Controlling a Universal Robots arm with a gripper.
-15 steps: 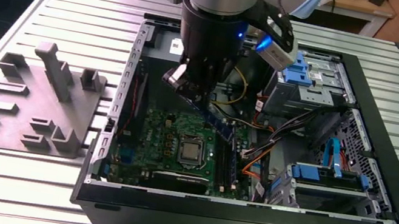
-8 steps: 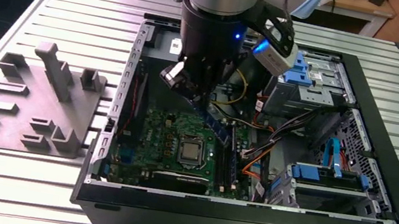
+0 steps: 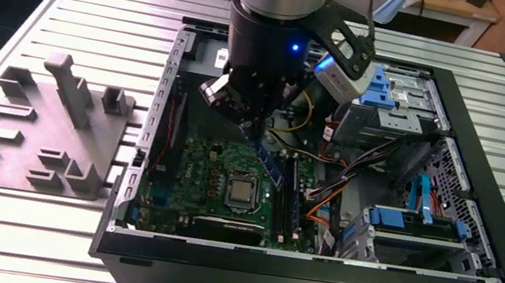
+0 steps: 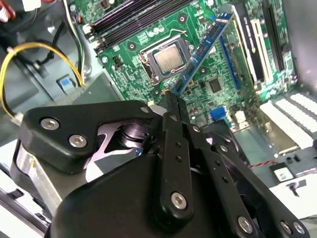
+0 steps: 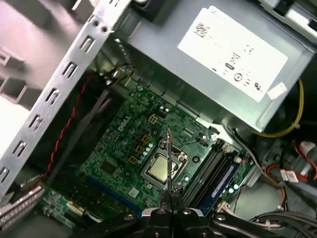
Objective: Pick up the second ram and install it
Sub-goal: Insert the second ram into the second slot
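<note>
Near wall of the black case [image 3: 313, 273] faces the exterior camera. The case lies open on the slatted table [image 3: 7, 238]. A grey tray [image 3: 37, 127] sits on the table at the exterior view's left, just beside the case.

Inside the case, the green motherboard [image 3: 195, 170] lies flat with the CPU [image 3: 241, 191] about mid-board. The long black slots [image 3: 291, 195] run just beside the CPU, on the exterior view's right. In the first wrist view one slot looks filled by a blue stick [image 5: 223, 179].

The ram [image 3: 267, 158] hangs over the board above the CPU, not seated in any slot. It is pinched at one end, and the free end slants down toward the board. In the second wrist view the ram [image 4: 203, 49] reads as a blue-edged strip crossing beside the CPU. In the first wrist view the ram [image 5: 169, 158] is edge-on, a thin line over the socket.

The gripper [image 4: 173, 96] has its fingers pressed together on the ram's end, and the clamp shows in both wrist views. In the exterior view the gripper [image 3: 251, 127] hangs just farther back than the CPU, with the arm rising behind it.

Farther back and toward the exterior view's right are loose cables and blue drive caddies [image 3: 415, 221]. A grey power supply [image 5: 218, 64] sits at the board's far edge in the first wrist view.
</note>
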